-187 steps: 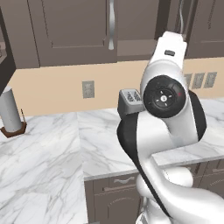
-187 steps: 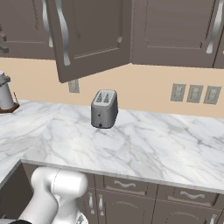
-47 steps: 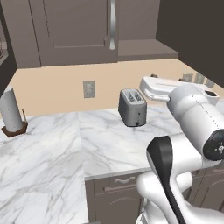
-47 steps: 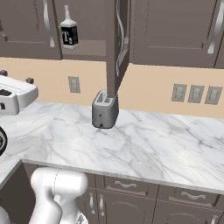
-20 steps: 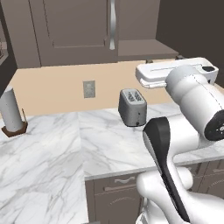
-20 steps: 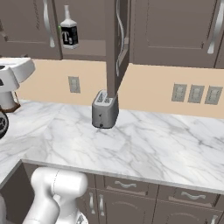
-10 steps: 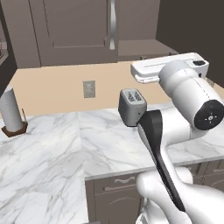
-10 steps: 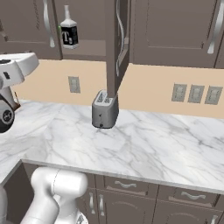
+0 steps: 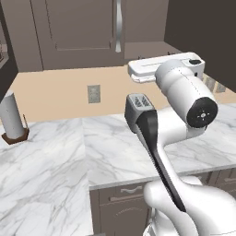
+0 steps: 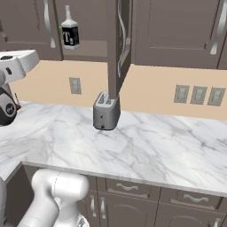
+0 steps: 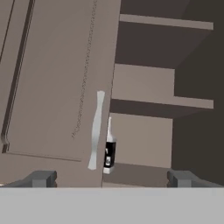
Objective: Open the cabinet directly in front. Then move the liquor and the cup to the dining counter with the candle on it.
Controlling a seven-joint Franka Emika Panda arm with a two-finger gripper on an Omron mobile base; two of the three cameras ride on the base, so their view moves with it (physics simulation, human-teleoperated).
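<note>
- The gripper (image 11: 111, 178) is seen with its fingertips (image 11: 43, 178) spread wide apart, nothing held between them.
- The cabinet (image 10: 119, 48) is seen with a door swung open above the toaster (image 10: 106, 111).
- The liquor (image 10: 69, 32) is stood upright on the lowest cabinet shelf (image 11: 135, 173), near the closed door's silver handle (image 11: 96, 130).

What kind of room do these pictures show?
Most likely a home kitchen: a toaster stands on a marble worktop, and a dark wall cabinet hangs open above, with a liquor bottle on its shelf.
</note>
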